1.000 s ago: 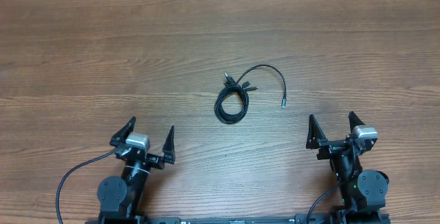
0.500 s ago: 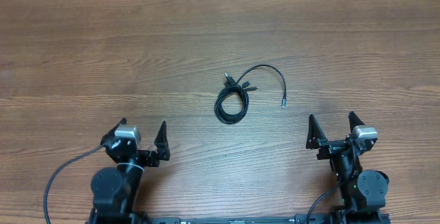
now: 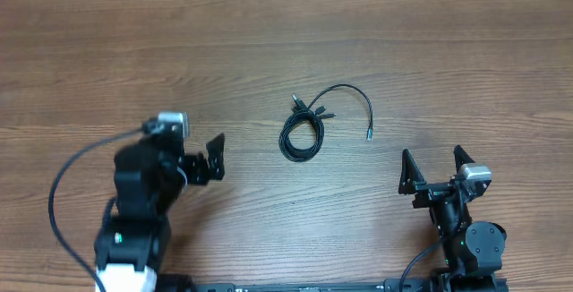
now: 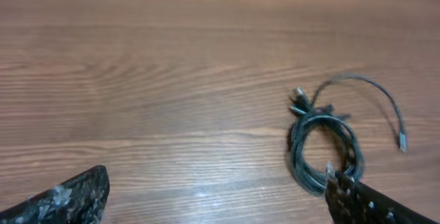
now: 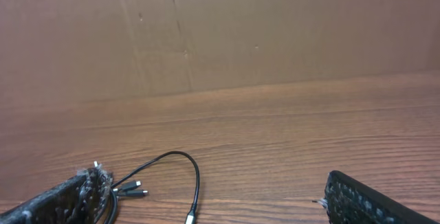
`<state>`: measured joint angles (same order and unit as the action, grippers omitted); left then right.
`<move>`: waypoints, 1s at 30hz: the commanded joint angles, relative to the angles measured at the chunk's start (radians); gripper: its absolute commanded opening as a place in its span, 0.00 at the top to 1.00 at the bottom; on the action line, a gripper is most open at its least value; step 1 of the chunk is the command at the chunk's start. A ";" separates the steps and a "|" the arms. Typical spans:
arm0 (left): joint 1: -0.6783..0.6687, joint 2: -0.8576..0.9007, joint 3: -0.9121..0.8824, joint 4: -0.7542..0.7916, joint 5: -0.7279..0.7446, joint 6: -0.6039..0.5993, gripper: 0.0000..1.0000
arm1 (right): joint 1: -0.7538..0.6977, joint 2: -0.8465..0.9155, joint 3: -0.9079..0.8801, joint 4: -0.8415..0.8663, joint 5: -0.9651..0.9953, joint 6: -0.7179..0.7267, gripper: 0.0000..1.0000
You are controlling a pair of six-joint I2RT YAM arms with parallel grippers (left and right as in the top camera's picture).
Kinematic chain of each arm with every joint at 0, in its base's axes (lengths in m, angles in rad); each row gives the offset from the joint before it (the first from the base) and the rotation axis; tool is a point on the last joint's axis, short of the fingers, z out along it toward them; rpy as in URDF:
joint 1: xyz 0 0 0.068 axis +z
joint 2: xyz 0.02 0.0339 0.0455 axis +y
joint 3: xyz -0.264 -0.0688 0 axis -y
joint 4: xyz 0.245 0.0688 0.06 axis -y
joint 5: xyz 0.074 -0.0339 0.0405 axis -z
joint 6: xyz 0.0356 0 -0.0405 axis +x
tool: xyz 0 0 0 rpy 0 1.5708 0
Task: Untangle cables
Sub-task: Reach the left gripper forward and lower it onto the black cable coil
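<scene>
The cables (image 3: 303,138) lie coiled near the centre of the surface (image 3: 107,50), connectors bunched at the coil's 12 o'clock and one loose tail (image 3: 363,104) arcing out to 3 o'clock. The left end effector (image 3: 204,162) sits at the coil's 9 o'clock, fingers spread wide and holding nothing, probably angled to reach the coil's near side. The right end effector (image 3: 431,162) waits at 4 o'clock, equally wide and empty, likely placed to take the free tail once the coil is pinned
</scene>
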<state>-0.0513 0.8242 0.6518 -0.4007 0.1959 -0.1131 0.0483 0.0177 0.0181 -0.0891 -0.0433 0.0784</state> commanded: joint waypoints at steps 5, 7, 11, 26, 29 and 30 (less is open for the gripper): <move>-0.006 0.279 0.296 -0.058 0.203 0.034 0.00 | 0.005 -0.001 -0.010 0.006 0.013 -0.001 0.00; -0.032 0.340 0.347 -0.063 0.217 0.079 0.00 | 0.005 -0.001 -0.010 0.006 0.013 -0.001 0.00; -0.127 0.438 0.388 -0.058 0.215 0.235 0.00 | 0.005 0.000 -0.010 0.006 0.013 -0.001 0.00; -0.278 0.739 0.387 -0.016 0.242 0.200 0.00 | 0.005 -0.001 -0.010 0.006 0.013 -0.001 0.00; -0.281 0.772 0.387 0.032 0.241 0.180 0.00 | 0.005 -0.001 -0.010 0.006 0.013 -0.001 0.00; -0.287 0.780 0.387 0.044 0.220 0.180 0.00 | 0.005 -0.001 -0.010 0.006 0.013 -0.001 0.00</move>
<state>-0.3260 1.5780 1.0180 -0.3870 0.4194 0.1070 0.0483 0.0177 0.0181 -0.0898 -0.0429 0.0780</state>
